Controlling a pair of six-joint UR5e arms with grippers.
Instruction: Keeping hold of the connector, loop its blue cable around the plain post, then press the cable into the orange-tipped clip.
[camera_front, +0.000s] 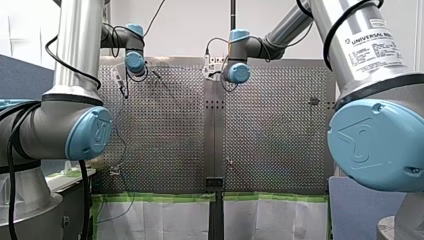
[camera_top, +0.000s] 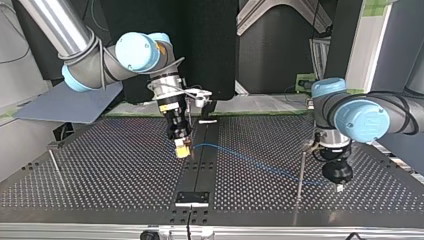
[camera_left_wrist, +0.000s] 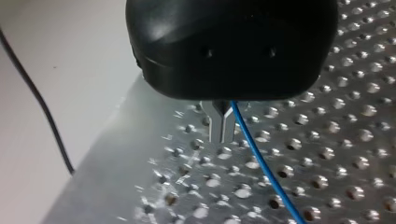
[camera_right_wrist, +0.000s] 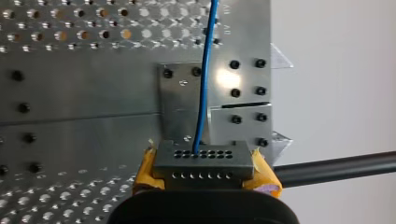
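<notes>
Shown closely only in the right wrist view: my right gripper (camera_right_wrist: 203, 168) clamped by its yellow pads (camera_right_wrist: 145, 169) on a dark grey block-shaped connector (camera_right_wrist: 201, 161) with two rows of small holes. Thin blue cable (camera_right_wrist: 201, 93) leaving the upper hole row and running straight ahead of the gripper, over bolted metal plates (camera_right_wrist: 180, 107) and on across the perforated metal table (camera_right_wrist: 70, 56). A black rod (camera_right_wrist: 336, 165) beside the gripper, beyond the table's edge.

Given by the top view alone, the cable's whole run: from the yellow-padded gripper just left of centre, above a dark centre strip (camera_top: 200, 170), sweeping low over the holes toward the lower right of the frame, across a thin plain metal post (camera_top: 301, 175) and on to my left gripper (camera_top: 340, 188) at lower right. In front of the post or behind it, cannot tell. A second thin rod (camera_top: 55, 165) at the far left of the frame.

Left wrist view: black housing with two metal fingers (camera_left_wrist: 215, 126) drawn together, hardly a slit between them. Blue cable emerging just beside them and slanting away over the table; nipped or merely alongside, cannot tell.

Front view: only my left arm (camera_front: 80, 75) and my right arm (camera_front: 370, 100) reaching to the table's far edge at upper centre, grippers hidden behind blue-capped wrist joints, cable too fine to make out.
</notes>
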